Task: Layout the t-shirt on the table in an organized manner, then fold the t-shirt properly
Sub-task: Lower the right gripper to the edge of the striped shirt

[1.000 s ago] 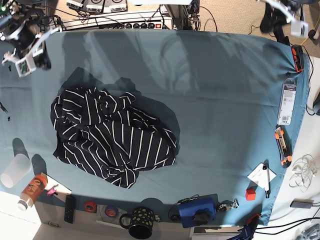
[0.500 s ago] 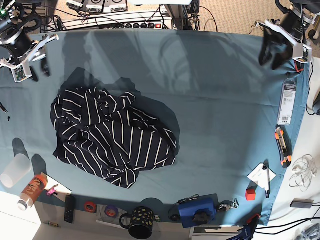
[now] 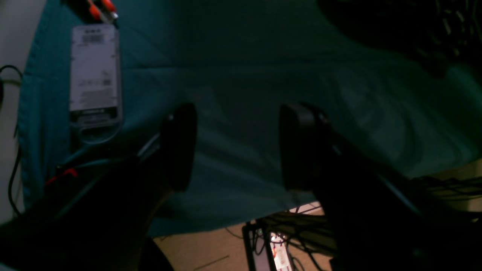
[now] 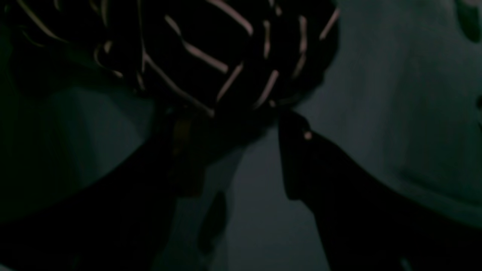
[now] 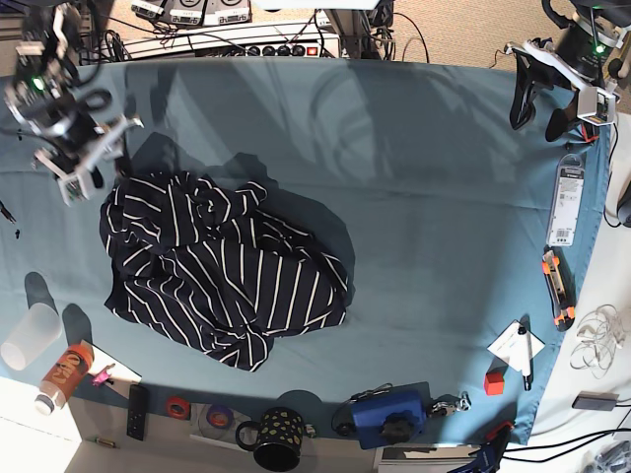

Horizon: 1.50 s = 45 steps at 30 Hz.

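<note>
Navy striped fabric is lying in a crumpled heap at centre left of the base view: the t-shirt (image 5: 222, 268) is bunched on the table (image 5: 444, 197), sleeves and hem not spread. By my judgement the layout is barely starting and all folding is left. The right gripper (image 5: 87, 158) is hovering at the shirt's upper-left edge; in its wrist view the jaws are standing wide apart, with striped cloth (image 4: 211, 56) just beyond the tips, gripping nothing that I can see. The left gripper (image 5: 540, 99) is hanging at the upper right of the base view, well apart from the shirt, jaws also spread wide over bare cloth, empty.
</note>
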Motion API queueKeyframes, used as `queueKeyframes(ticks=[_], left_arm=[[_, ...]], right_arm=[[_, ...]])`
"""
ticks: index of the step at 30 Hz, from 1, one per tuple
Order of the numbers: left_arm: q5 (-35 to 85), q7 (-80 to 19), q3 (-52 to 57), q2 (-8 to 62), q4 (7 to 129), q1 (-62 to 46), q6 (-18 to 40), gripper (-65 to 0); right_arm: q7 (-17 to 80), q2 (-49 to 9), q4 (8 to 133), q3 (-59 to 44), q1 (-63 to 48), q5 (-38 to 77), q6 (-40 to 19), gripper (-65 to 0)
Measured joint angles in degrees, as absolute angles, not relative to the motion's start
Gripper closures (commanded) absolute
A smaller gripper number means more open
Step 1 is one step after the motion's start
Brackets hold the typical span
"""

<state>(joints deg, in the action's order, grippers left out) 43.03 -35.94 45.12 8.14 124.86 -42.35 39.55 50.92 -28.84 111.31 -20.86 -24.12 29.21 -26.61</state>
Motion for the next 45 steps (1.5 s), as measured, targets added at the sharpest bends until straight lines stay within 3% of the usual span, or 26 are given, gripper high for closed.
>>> queueKeyframes(ticks=[17,19,21,22,36,42,45], left_arm=[[43.0,-33.3,45.1,8.1,124.9,-42.2,39.6,-34.9],[43.1,-33.3,45.1,8.1,124.9,-42.2,39.6,-34.9],[43.0,-33.3,45.1,8.1,124.9,-42.2,39.6,-34.9],[43.1,-33.3,45.1,8.1,124.9,-42.2,39.6,-34.9],[43.0,-33.3,45.1,8.1,124.9,-42.2,39.6,-34.9],[43.0,-33.3,45.1,6.9,124.9,-42.2,39.6,-34.8],[43.0,-33.3,45.1,6.5,124.9,-42.2,39.5,-34.8]], right_arm=[[50.3,-28.9,102.1,-11.7,-14.9,29.2,-26.5,-28.9],[49.4,-28.9,102.1,-9.9,-14.4,29.3,-27.0,-18.2],[49.4,-28.9,102.1,-8.8,-13.6,29.6,-27.0,-2.3],[49.5,-28.8,102.1,-8.6,-13.3,29.7,-26.9,0.0],[49.9,-28.1,120.1,-14.6,-4.9,29.8,-27.0,0.0],[50.4,-28.1,121.1,-22.2,-4.6,30.1,-27.0,0.0],[55.3,-28.1,121.1,-24.7,-4.6,33.0,-29.5,0.0]])
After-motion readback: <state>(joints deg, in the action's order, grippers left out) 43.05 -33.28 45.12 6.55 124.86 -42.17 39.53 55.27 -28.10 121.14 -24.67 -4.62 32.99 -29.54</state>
